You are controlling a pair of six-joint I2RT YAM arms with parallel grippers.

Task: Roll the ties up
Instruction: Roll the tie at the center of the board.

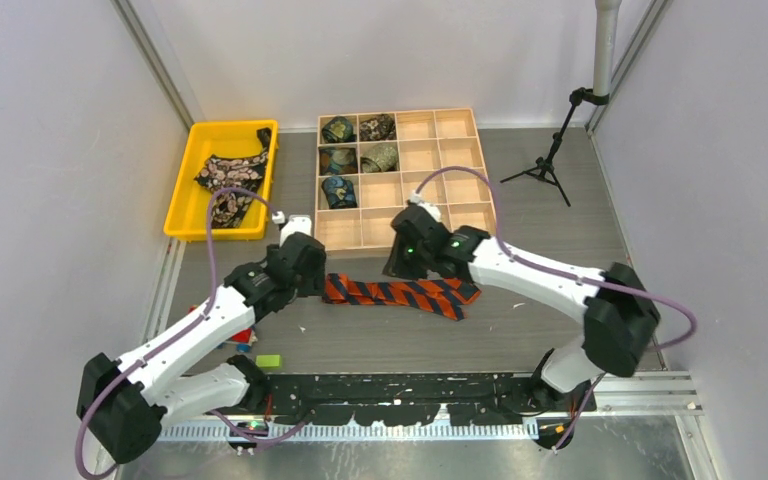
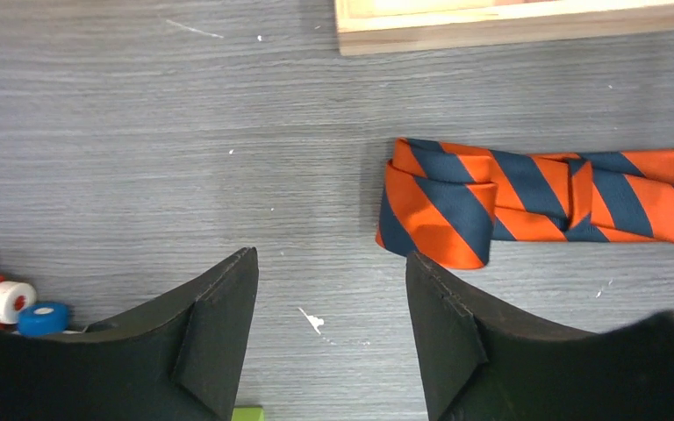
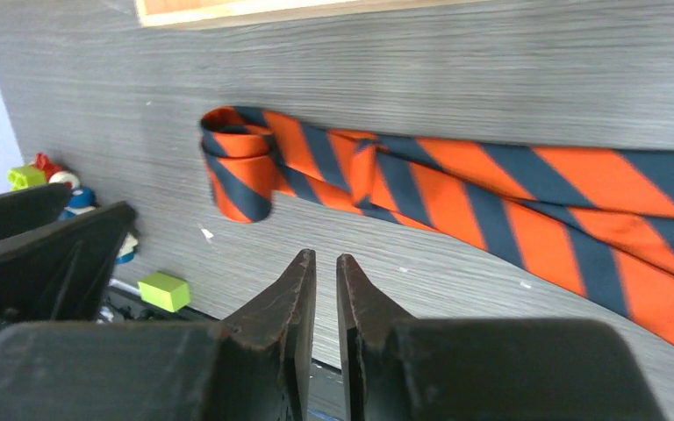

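from above, the striped tie [image 1: 400,293] lay flat on the table [image 1: 520,330], just in front of the wooden tray [image 1: 400,112], with the left gripper [image 1: 310,278] at its left end and the right gripper [image 1: 407,262] over its middle. five rolled ties [image 1: 360,145] sat in the tray's left compartments, and a floral tie [image 1: 225,182] lay heaped in the yellow bin [image 1: 182,200]

in the left wrist view, the left gripper's jaws stood wide apart and empty, just short of the rolled end [image 2: 434,206]. i judged the step in hand to be taking up that coil. the jaws should straddle it across its width, pinch both edges evenly and roll towards the far end with the edges in line, or the roll would go cone-shaped. the end was turned over into a loose, flattish coil. the rest ran off to the right, orange with dark diagonal bars and a crease across it. toy blocks [image 2: 22,307] lay well apart on the left

in the right wrist view, the right gripper's fingers were almost closed on nothing, over bare table beside the tie. it would do best pressing the flat length down to keep the fabric taut. the coil looked slack and slightly skewed
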